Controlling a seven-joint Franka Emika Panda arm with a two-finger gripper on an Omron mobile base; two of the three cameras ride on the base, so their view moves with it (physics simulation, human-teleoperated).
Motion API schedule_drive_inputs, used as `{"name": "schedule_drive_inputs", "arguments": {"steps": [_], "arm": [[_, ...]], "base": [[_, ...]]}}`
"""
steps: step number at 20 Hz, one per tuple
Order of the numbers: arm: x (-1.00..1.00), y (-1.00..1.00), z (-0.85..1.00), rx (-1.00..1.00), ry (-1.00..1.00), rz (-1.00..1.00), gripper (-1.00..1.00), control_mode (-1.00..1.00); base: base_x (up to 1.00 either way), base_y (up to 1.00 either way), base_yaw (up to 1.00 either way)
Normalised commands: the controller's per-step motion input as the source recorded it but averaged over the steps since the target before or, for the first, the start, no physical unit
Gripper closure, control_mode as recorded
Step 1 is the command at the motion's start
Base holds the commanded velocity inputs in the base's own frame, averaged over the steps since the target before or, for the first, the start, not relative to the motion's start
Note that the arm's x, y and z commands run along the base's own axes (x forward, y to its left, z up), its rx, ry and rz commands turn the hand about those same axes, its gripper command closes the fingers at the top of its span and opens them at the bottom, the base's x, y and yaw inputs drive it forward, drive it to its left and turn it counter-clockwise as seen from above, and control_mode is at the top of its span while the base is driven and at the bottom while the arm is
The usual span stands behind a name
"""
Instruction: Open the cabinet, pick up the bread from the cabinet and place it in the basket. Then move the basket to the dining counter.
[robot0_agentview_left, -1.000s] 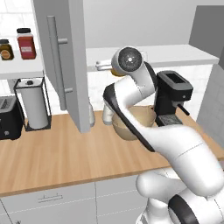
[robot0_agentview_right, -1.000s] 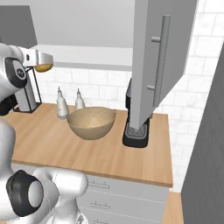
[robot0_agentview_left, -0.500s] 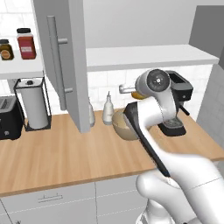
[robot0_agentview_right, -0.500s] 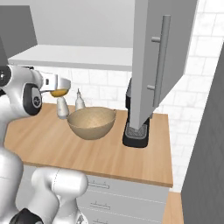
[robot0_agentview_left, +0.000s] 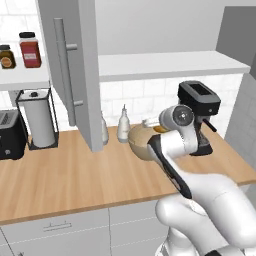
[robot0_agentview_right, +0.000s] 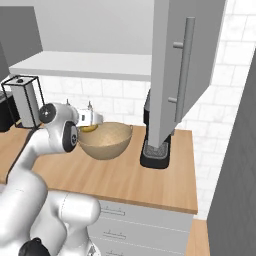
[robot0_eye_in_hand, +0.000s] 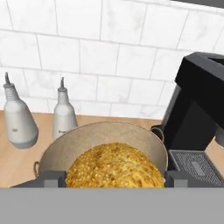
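The arm has swung from higher up to above the basket (robot0_agentview_right: 105, 140). The gripper (robot0_eye_in_hand: 114, 177) grips the bread (robot0_eye_in_hand: 114, 168), basket rim at twelve o'clock; releasing it looks next.

My left base camera is looking forward and down from behind my arm, which is rising at lower right of the frame. My right base camera is facing the same worktop (robot0_agentview_right: 150, 175) from the other side, arm at lower left. Both are sharing the basket (robot0_agentview_left: 141, 141), coffee machine (robot0_agentview_left: 199, 116) and open cabinet door (robot0_agentview_right: 182, 65). My hand camera is sitting close above the basket, facing the tiled wall (robot0_eye_in_hand: 109, 52).
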Motion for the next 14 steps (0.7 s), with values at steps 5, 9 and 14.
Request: {"name": "schedule_drive_inputs", "arguments": {"steps": [5, 9, 14], "arm": [[0.81, -0.03, -0.72, 0.0, 0.14, 0.01, 1.0, -1.0], [0.76, 0.0, -0.53, 0.0, 0.12, 0.0, 1.0, -1.0], [0.51, 0.0, -0.34, 0.0, 0.08, 0.0, 1.0, -1.0]], "base": [[0.0, 0.0, 0.0], [0.0, 0.0, 0.0], [0.0, 0.0, 0.0]]}}
